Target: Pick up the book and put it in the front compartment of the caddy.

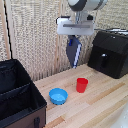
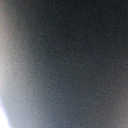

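On the wooden table [image 1: 100, 102], at the exterior view's left and nearest you, sits the caddy [image 1: 20, 95], a big black fabric box with its top open and a divider running across it. You can see its front compartment [image 1: 22, 107] as the narrower section along the near edge, with the larger section beyond the divider. Far right on the table stands a black boxy appliance [image 1: 111, 52] with a handle on its front face; no brand or writing on it can be read at this size.

Above the middle of the table you have the Panda arm's wrist, and below it the gripper [image 1: 75, 50], closed on the book [image 1: 74, 52]. The book hangs well clear of the tabletop, held near its upper end, with its long axis close to vertical and tilted a little. Its lower end points down toward the table, and you can make out a white page edge along one side of the dark navy cover. No title or label is legible.

Below the book and slightly to the right, the red cup [image 1: 82, 85] stands upright on the wood. The blue bowl [image 1: 58, 96] rests nearer you and to the cup's left, apart from it and near the caddy's right wall.

Your wrist view is a dark grey blur filling the frame; I cannot tell what surface it is.
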